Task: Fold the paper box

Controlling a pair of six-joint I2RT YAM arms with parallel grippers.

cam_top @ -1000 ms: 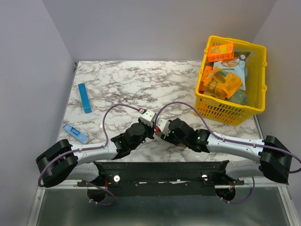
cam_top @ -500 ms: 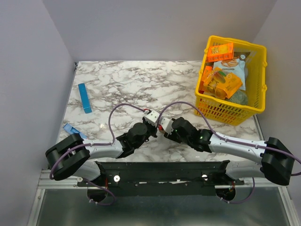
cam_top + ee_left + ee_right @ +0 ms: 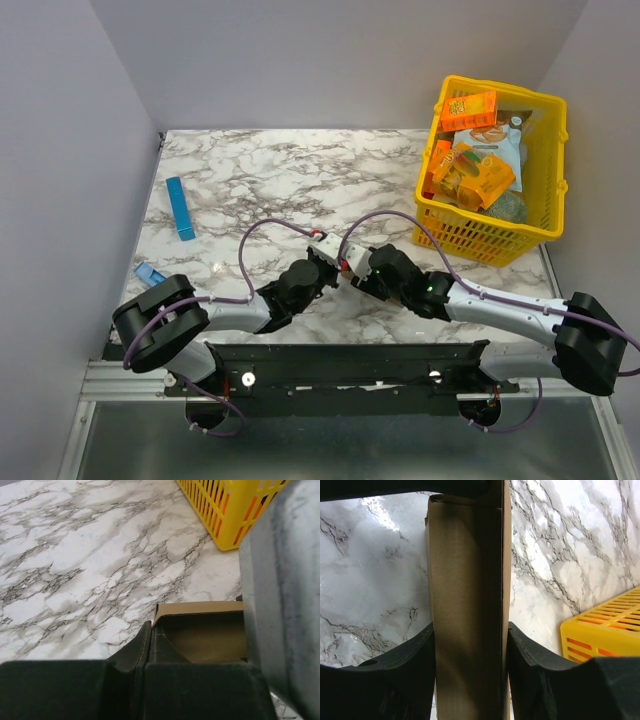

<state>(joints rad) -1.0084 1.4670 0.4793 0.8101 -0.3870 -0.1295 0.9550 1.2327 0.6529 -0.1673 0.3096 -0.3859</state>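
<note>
The paper box point(image 3: 467, 605) is a plain brown carton, and my right gripper point(image 3: 470, 645) is shut on it across its narrow width, one finger point(image 3: 417, 655) on each long side. In the left wrist view the same box point(image 3: 200, 630) shows as an open brown end with a thin top edge. My left gripper point(image 3: 150, 632) is shut, its fingertips right at the box's near corner; whether they pinch any cardboard is hidden. From above, both grippers point(image 3: 325, 262) point(image 3: 352, 268) meet at the table's front middle and cover the box.
A yellow basket point(image 3: 545, 200) with orange snack boxes and packets stands at the back right. A slim blue bar point(image 3: 180, 208) lies at the left. A small blue packet point(image 3: 150, 272) pokes out beside the left arm's elbow.
The left arm's elbow has swung right and toward the back, partly covering the blue packet. Both grippers stay together at the box, shifted slightly right.
</note>
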